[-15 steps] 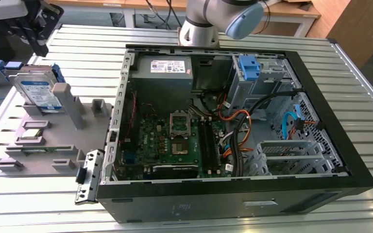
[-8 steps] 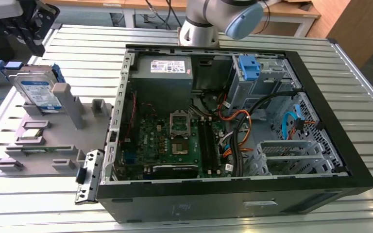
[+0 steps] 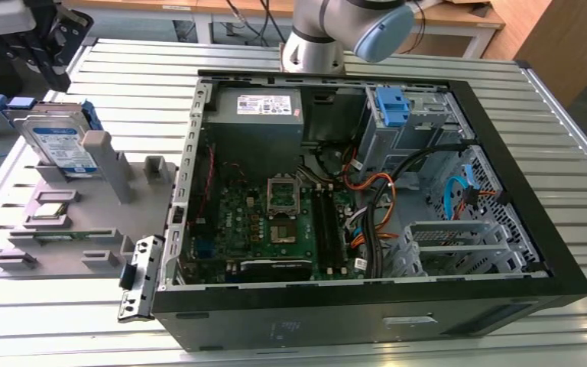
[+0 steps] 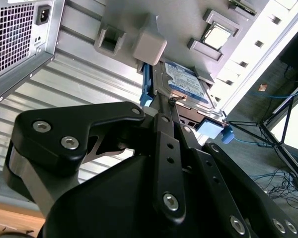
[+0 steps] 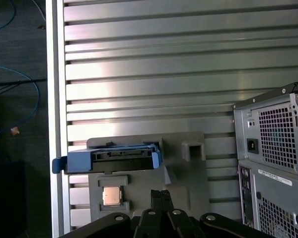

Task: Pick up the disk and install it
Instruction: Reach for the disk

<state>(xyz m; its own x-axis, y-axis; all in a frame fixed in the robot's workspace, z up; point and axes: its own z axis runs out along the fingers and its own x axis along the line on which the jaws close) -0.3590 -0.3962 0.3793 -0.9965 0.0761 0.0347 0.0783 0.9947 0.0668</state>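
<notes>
The tool (image 5: pixel 161 195) is seen with its two fingers pressed together and nothing gripped between them. It is held over the grey holder (image 5: pixel 188 173), near the disk (image 5: pixel 109 159) but apart from it. The disk is stood on edge in a slot of that holder, on the slatted worktop (image 3: pixel 49 325), to the exterior view's left of the open computer case (image 3: pixel 375 306). This upright seating is judged to be meant to leave both broad faces and the upper edge free for a pinch from above. The case is laid on its side with its panel off, presumably so that the drive cage (image 3: pixel 416 130) can be reached from overhead. The disk has not yet been lifted.
</notes>
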